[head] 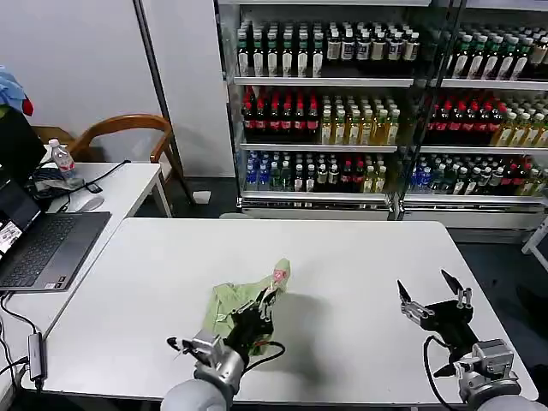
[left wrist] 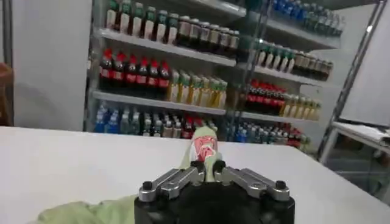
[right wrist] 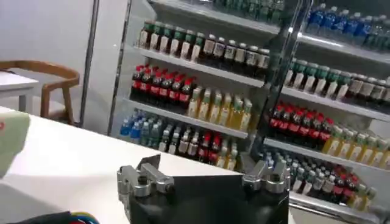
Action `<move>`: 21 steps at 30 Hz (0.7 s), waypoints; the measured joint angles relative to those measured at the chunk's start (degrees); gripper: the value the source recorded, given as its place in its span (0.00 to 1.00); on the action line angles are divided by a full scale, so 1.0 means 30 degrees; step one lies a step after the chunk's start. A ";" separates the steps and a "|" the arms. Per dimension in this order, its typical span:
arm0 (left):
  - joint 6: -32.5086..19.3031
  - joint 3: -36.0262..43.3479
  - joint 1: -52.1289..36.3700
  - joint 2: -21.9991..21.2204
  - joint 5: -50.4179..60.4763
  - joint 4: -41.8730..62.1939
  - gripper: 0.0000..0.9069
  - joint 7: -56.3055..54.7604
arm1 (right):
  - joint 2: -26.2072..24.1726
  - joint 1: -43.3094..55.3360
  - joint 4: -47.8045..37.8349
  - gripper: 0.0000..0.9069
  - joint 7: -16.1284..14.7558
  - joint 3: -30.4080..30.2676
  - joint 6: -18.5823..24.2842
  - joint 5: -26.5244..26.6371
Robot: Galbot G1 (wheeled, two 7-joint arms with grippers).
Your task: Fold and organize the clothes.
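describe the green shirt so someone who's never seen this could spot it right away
On the big white table facing the drink shelves, look toward the near edge, left of centre. The crumpled light green soft-fabric shirt lies there, one corner with a red-and-white print pinched up by the left gripper. It is the only cloth on that table.

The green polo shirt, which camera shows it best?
The head view: the shirt lies crumpled on the table, pinched by the left gripper. The left wrist view shows one lifted fold up close; the right wrist view, only an edge.
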 measured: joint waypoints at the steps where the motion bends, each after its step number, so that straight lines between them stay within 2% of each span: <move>1: -0.0093 0.0139 -0.0113 -0.0050 -0.0001 0.0112 1.00 -0.0039 | -0.0032 0.0028 0.0004 1.00 0.0005 0.0037 -0.0003 0.0021; 13: -0.1162 0.0907 -0.0377 -0.0318 0.0288 -0.0356 1.00 0.0639 | -0.0096 0.0904 -0.0603 1.00 -0.0109 -0.0563 0.0191 0.0036; 21: -0.1888 -0.0703 0.0122 0.0407 0.0915 -0.1713 1.00 0.1709 | -0.0011 0.1561 -0.1645 1.00 -0.0460 -0.1126 0.0686 0.0021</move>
